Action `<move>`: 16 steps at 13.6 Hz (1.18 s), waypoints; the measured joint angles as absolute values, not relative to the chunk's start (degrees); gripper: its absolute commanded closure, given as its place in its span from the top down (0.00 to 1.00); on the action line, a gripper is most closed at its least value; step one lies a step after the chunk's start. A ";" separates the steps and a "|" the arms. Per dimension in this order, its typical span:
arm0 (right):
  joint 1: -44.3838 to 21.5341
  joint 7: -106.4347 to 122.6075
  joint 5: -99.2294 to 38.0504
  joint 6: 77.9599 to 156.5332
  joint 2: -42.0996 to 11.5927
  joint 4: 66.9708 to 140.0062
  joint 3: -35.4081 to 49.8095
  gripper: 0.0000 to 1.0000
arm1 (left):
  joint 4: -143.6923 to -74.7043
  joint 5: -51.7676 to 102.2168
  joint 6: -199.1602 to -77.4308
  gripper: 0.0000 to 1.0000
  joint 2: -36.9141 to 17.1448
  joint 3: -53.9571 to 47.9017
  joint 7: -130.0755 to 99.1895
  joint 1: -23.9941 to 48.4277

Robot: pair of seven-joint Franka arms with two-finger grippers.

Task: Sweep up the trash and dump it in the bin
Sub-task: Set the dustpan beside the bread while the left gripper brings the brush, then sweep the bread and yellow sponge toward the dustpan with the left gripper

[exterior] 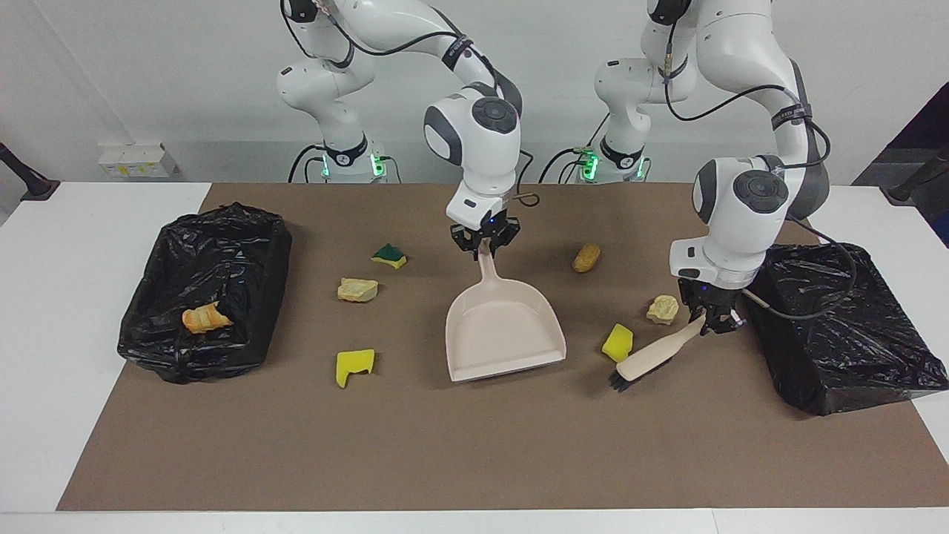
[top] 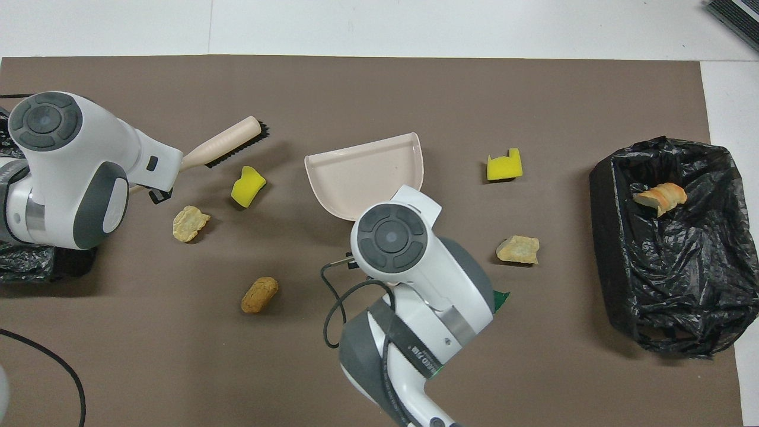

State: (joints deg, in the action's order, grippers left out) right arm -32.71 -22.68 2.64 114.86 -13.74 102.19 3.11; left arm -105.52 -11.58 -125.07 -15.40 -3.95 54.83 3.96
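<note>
The left pincer [exterior: 709, 320] grips the brush [exterior: 652, 358] by its handle, bristles above the mat just beside a yellow sponge [exterior: 617, 342]. The right pincer [exterior: 483, 242] is clamped on the dustpan [exterior: 504, 330] handle, pan lifted off the desk [exterior: 44, 297]. Other trash lies scattered: a beige lump [exterior: 662, 308], an orange-brown lump [exterior: 586, 257], a green sponge [exterior: 388, 256], more scraps toward the bin [exterior: 207, 297], which holds one piece [exterior: 204, 318].
</note>
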 measured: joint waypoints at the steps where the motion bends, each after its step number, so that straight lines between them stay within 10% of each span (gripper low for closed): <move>1: -31.48 -16.99 2.64 113.83 -13.26 102.20 3.09 0.00 | -105.90 -12.31 -125.07 0.00 -15.62 -3.96 56.10 4.25; 16: -25.16 53.53 2.90 111.22 -13.31 104.25 3.08 0.00 | -123.73 -14.47 -106.94 0.00 4.89 -3.55 38.41 15.82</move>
State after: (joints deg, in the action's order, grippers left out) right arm -25.16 53.53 2.90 111.22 -13.31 104.25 3.08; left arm -123.73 -14.47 -106.94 4.89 -3.55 38.41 15.82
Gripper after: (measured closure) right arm 0.674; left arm 0.736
